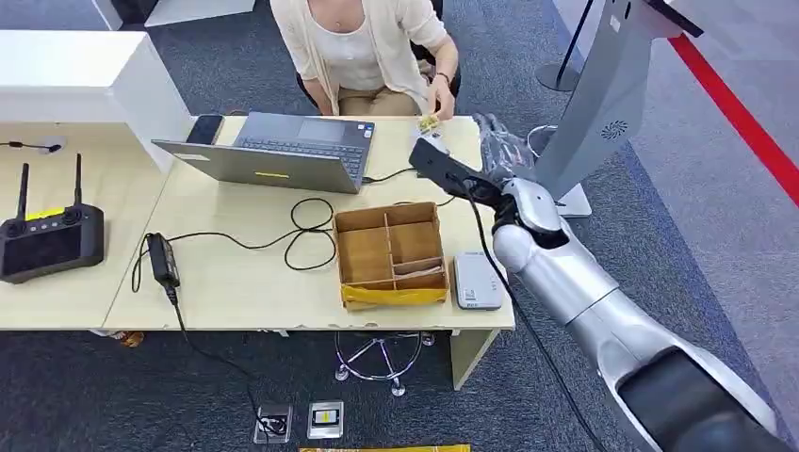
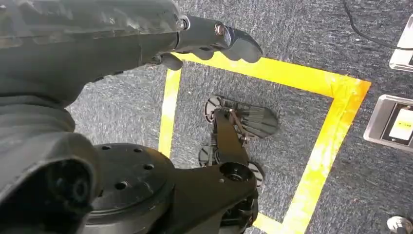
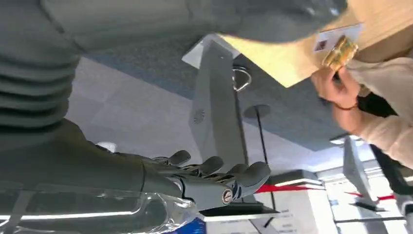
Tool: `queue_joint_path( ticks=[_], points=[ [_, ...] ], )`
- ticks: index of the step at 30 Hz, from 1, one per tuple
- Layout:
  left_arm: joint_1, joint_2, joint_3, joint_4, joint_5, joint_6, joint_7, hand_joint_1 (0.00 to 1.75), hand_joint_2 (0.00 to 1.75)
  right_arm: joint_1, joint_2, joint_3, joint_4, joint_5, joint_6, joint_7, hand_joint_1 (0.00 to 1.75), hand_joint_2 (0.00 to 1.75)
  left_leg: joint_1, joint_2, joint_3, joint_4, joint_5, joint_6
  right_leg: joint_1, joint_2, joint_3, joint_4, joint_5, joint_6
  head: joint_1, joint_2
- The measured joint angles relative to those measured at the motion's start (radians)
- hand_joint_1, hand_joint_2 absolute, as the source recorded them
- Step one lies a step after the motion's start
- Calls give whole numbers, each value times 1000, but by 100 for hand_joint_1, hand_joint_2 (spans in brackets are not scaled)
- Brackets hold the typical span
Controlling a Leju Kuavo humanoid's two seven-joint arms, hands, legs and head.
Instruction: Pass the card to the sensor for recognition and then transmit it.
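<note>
A seated person's hand (image 1: 441,94) holds a small yellowish card (image 1: 430,122) over the table's far edge, also seen as the card (image 3: 340,50) in the right wrist view. My right hand (image 1: 439,162) reaches across the table just short of the card, its fingers (image 3: 220,179) stretched out and empty. The white sensor box (image 1: 477,281) lies on the table near the front edge, beside the cardboard box. My left hand (image 2: 214,41) hangs over the floor with nothing in it.
A divided cardboard box (image 1: 390,254) sits mid-table, with a laptop (image 1: 283,151), looping cables and a power brick (image 1: 162,259) to its left. A remote controller (image 1: 47,235) lies far left. A grey kiosk stand (image 1: 603,104) rises right of the table.
</note>
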Motion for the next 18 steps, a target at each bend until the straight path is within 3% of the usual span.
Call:
queue_joint_path(
  ticks=[9,13,15,18],
  points=[
    [5,0,0,0,0,0,0,0,0,0,-32,-8,23,0,-5,26,0,0,0,0,0,0,0,0,0,0,0,0,0,0,0,0],
    [6,0,0,0,2,3,0,0,0,7,-49,-24,28,13,-17,86,0,0,0,0,1,0,0,0,0,0,0,0,0,0,0,0],
    [10,-1,0,0,3,5,0,0,0,24,-85,-51,24,40,-17,140,0,0,0,-2,1,1,0,0,0,-3,0,-1,0,0,0,0],
    [18,-4,0,0,6,13,0,0,0,76,-147,-106,4,68,-16,166,0,0,0,-1,1,1,0,1,0,-3,1,-2,0,0,0,0]
  ],
)
